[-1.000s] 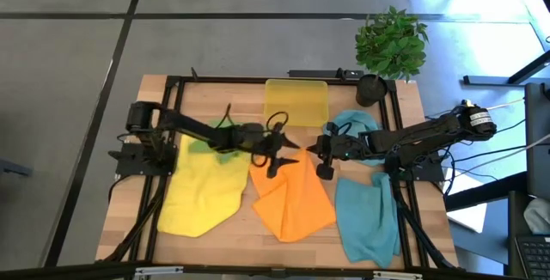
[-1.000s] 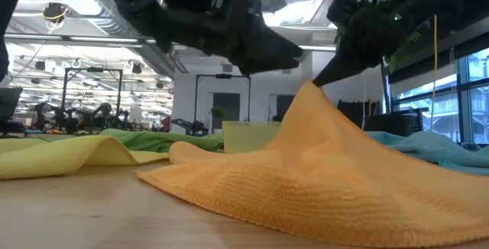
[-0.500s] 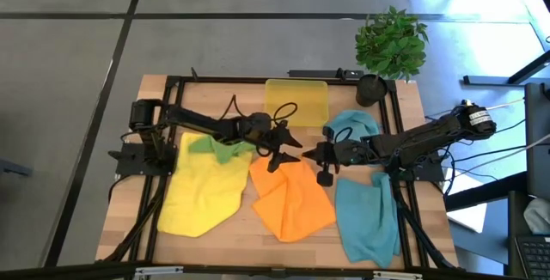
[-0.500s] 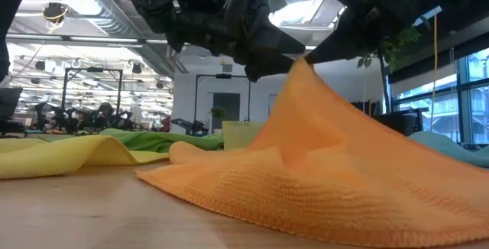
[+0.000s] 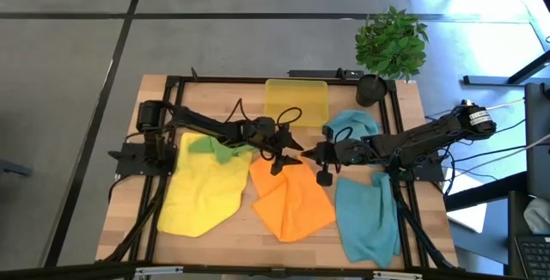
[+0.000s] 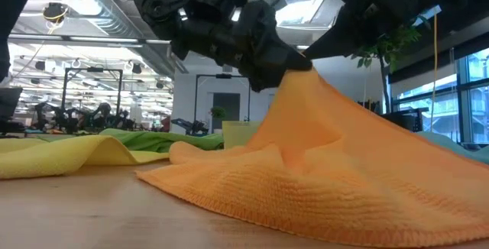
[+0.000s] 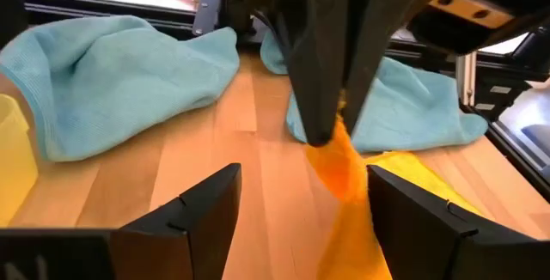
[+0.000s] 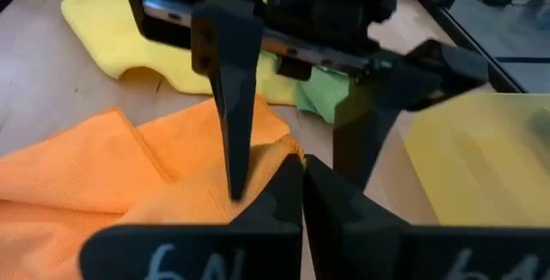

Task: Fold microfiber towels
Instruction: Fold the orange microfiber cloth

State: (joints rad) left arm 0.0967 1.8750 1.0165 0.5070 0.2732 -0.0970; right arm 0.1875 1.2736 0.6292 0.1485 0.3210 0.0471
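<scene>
We see a wooden table (image 5: 408, 100) from above, with two dark robot arms meeting near its middle. The right gripper (image 5: 308, 154) is closed, pinching a corner of the orange towel (image 5: 292, 198) and holding it lifted off the table, so that from table height the cloth rises in a tent-like peak. The left gripper (image 5: 292, 153) sits just beside it, fingers spread wide to either side of that same lifted corner, holding nothing. From the left wrist, we see its two dark fingers (image 7: 202, 207) parted, with the orange cloth hanging between them from the closed tips of the other gripper.

The rest of the orange towel lies spread on the table's near middle. The yellow towel (image 5: 199, 190) lies flat on the left side, with the green towel (image 5: 219, 149) bunched at its far edge. One blue towel (image 5: 368, 220) lies on the right side, and a second blue towel (image 5: 352, 126) is crumpled farther back. A see-through yellow tray (image 5: 296, 101) sits at the far middle edge. A potted plant (image 5: 391, 44) stands at the far right corner.
</scene>
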